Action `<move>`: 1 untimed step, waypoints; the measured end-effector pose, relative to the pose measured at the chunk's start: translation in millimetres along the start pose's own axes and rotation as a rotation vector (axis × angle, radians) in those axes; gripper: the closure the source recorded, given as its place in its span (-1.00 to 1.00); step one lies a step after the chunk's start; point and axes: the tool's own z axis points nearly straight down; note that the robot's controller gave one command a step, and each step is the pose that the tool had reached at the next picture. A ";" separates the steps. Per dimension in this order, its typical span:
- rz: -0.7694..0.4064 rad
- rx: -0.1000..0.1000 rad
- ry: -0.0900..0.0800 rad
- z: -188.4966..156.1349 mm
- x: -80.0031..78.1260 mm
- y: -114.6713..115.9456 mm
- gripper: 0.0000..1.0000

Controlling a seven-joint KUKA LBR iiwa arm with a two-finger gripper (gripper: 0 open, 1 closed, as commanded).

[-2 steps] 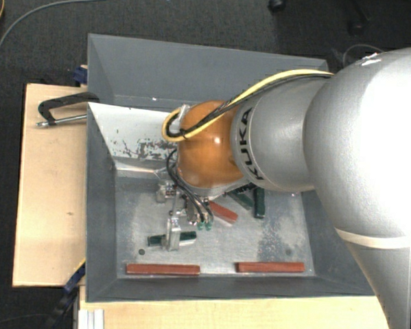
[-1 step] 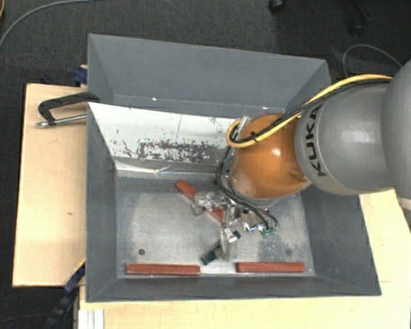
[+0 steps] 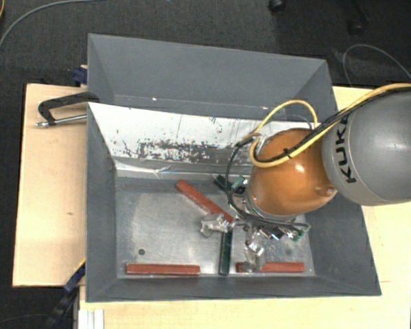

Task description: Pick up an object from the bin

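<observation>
**Grey bin (image 3: 154, 226) floor, gripper (image 3: 234, 239) low at the dark green stick (image 3: 224, 258)**

I see the fingers spread apart on either side of the stick's upper end, clamping nothing. Three brown-red sticks lie to its left (image 3: 162, 268), its right (image 3: 277, 267) and above-left of it (image 3: 202, 199). I judge this the pre-grasp. Next I'd close squarely on the green stick, then lift straight up.
</observation>
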 end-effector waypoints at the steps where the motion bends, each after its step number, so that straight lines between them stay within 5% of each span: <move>1: 0.000 -0.001 -0.002 0.2 -1.2 0.8 1.00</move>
